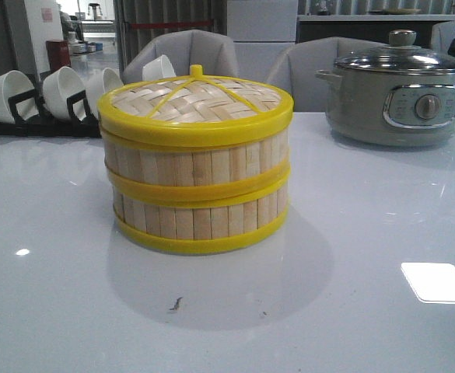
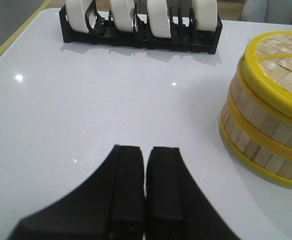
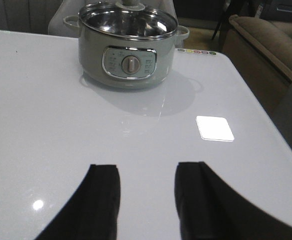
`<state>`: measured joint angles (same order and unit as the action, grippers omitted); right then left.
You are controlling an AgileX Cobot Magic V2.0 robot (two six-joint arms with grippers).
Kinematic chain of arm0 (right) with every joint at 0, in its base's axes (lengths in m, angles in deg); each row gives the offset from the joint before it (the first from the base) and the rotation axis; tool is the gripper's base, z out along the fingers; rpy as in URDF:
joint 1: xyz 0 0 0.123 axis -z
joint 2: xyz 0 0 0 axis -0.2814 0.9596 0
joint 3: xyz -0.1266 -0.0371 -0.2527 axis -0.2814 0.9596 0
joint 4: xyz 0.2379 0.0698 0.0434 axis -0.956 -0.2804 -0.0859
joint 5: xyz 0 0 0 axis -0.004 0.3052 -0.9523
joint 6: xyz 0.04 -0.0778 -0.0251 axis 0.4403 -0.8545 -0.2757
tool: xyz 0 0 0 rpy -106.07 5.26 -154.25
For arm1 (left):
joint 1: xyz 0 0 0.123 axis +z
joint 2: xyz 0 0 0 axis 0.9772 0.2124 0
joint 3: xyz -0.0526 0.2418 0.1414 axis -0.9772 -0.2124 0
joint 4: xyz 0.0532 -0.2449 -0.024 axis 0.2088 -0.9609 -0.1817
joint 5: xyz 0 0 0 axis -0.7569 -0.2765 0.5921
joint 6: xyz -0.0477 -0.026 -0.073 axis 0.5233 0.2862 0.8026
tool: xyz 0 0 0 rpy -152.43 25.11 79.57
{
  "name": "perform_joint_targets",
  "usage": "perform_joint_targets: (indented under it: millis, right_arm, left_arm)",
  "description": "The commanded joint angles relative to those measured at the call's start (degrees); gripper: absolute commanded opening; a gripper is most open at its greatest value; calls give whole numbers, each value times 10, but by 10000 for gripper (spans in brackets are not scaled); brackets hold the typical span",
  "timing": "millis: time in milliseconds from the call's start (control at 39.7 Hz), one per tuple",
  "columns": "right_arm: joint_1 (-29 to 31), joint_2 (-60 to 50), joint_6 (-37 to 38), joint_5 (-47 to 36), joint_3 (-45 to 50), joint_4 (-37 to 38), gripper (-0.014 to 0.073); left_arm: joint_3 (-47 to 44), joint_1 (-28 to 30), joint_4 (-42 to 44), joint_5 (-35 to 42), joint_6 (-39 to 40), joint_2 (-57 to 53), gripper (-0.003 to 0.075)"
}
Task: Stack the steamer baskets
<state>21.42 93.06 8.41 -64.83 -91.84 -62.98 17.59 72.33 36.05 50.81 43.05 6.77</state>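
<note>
The baskets (image 1: 196, 194) stood stacked two tiers high at the middle of the white table (image 1: 351, 311), the lid (image 1: 195, 105) seated on top, its rim flush all round as far as the front view showed. That view held no arm at all; only the wrist cameras showed the grippers. The left gripper (image 2: 145, 172) hung over bare table with its fingers pressed together, barely a slit between them and nothing held, the stack near it on one side. Its camera also caught the black rack (image 2: 136, 40) of white bowls (image 2: 158, 17) from above, while the front view saw them side by side at the back left. The right gripper (image 3: 146, 187) had its fingers spread wide apart over bare table, empty. Beyond it sat the grey pot (image 3: 128, 47) with its glass lid, dial facing the camera; the stack did not clearly appear in that view, save perhaps a faint edge at the frame's side.
</note>
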Motion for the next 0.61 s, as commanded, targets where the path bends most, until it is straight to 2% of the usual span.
perform_joint_targets:
  millis: [0, 328, 580]
  right_arm:
    - [4, -20, 0, -76, 4, 9, 372]
    - [4, -96, 0, -99, 63, 9, 372]
    - [4, -106, 0, -102, 69, 9, 372]
  left_arm:
    - [15, -1, -4, 48, 3, 0, 85]
    - [15, -1, -4, 48, 3, 0, 85]
    - [15, -1, -4, 48, 3, 0, 85]
